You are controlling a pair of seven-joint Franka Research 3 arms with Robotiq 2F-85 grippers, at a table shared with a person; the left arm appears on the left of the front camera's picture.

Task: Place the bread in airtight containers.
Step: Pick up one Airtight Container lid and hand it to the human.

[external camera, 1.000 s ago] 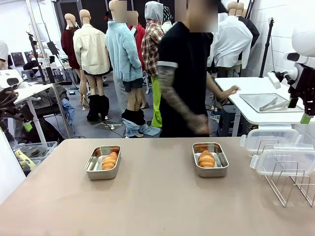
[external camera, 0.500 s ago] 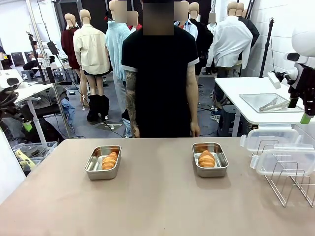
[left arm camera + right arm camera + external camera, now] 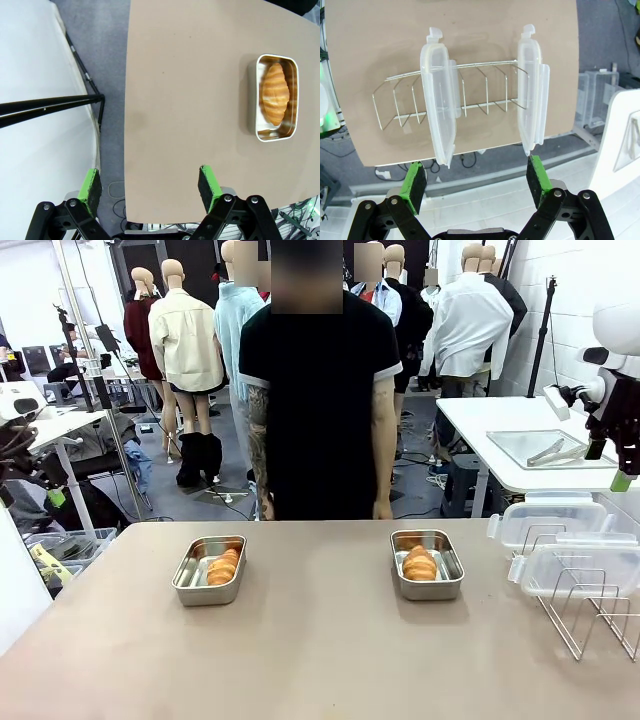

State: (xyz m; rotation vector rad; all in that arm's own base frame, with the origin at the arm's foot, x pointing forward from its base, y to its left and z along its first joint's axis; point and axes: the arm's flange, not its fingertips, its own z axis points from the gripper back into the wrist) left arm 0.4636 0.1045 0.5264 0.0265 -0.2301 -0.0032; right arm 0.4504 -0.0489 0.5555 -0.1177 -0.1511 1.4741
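Two airtight containers stand open on the tan table, the left one (image 3: 207, 595) and the right one (image 3: 430, 591), each with one golden bread roll inside (image 3: 223, 566) (image 3: 419, 563). Their clear lids (image 3: 560, 540) stand upright in a wire rack at the table's right end. My left gripper (image 3: 150, 184) hangs open high over the table's left edge, with a container (image 3: 275, 134) and its bread (image 3: 276, 92) off to one side. High above two lids (image 3: 440, 100) (image 3: 532, 90) in the rack (image 3: 480, 85), my right gripper (image 3: 475, 178) is open and holds nothing.
A person in a black T-shirt (image 3: 320, 390) stands at the far side of the table, arms hanging down. My right arm (image 3: 612, 420) is raised at the upper right. Behind it a white table carries a flat steel tray (image 3: 545, 448) with tongs.
The person has turned from walking sideways to facing the table squarely, arms lowered. Neither arm nor the containers have moved.
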